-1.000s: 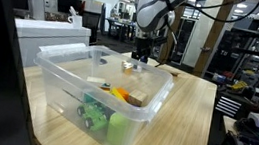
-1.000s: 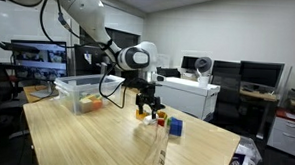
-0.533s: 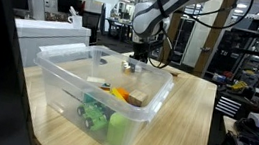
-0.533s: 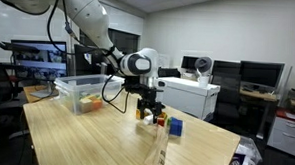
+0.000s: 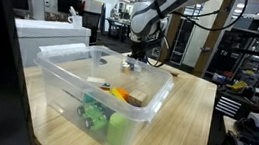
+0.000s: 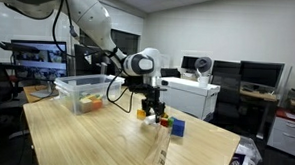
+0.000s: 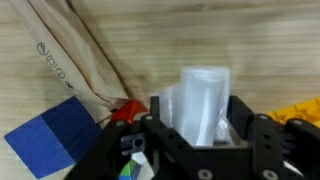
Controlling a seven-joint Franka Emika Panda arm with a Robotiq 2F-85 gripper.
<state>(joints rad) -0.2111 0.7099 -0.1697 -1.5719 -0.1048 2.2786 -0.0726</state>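
In the wrist view my gripper (image 7: 197,103) has a translucent white plastic cup (image 7: 202,88) between its fingers, and both fingers (image 7: 156,106) are closing toward its sides. The cup stands on the wooden table (image 7: 230,30). Just left of it lie a small red piece (image 7: 126,110) and a blue block (image 7: 60,133); a yellow piece (image 7: 300,113) shows at the right edge. In both exterior views the gripper (image 6: 150,106) (image 5: 140,56) reaches down to the tabletop among these small items, with the blue block (image 6: 176,126) beside it.
A clear plastic bin (image 5: 68,78) (image 6: 79,90) holding green, orange and wooden items stands on the table apart from the gripper. A beige strip with printed marks (image 7: 68,55) lies left of the cup. The long thin strip lies flat near the table's front.
The arm has shifted slightly sideways and settled over the small items. The jaws have drawn in from wide open toward the cup's sides.
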